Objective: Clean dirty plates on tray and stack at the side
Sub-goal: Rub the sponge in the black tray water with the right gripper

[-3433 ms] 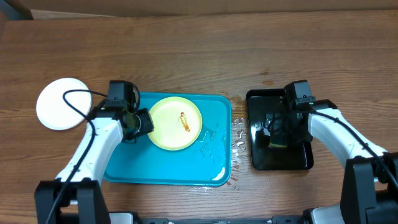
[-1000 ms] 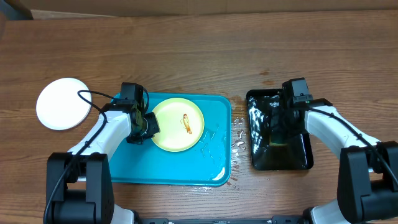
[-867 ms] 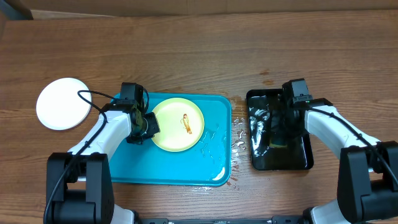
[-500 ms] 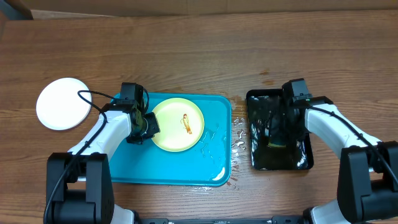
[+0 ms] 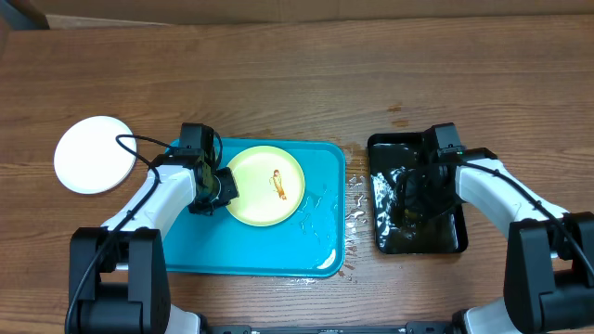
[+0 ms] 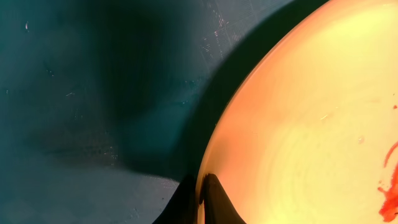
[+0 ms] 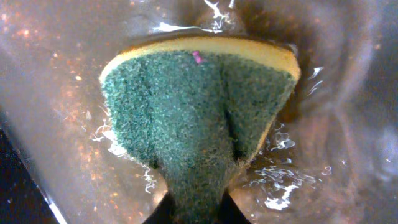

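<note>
Pale yellow plate (image 5: 264, 185) lies flat in the far half of the cyan tray (image 5: 241, 246), with an orange-brown smear (image 5: 276, 182) right of its centre. Left gripper (image 5: 225, 186) is clenched on the plate's left rim. The wrist view shows the fingertips (image 6: 208, 199) pinching that edge, with tray floor just beside. The plate's far edge sits near the tray's far rim, and the tray's near half is bare. White plate (image 5: 92, 155) rests on the table (image 5: 297, 83) left of the tray, apart from it. Right gripper (image 5: 415, 197) is down in the wet black tray (image 5: 453, 243), squeezing a folded green-and-yellow sponge (image 7: 199, 106). Water (image 5: 355, 209) lies on the wood between the two trays.
</note>
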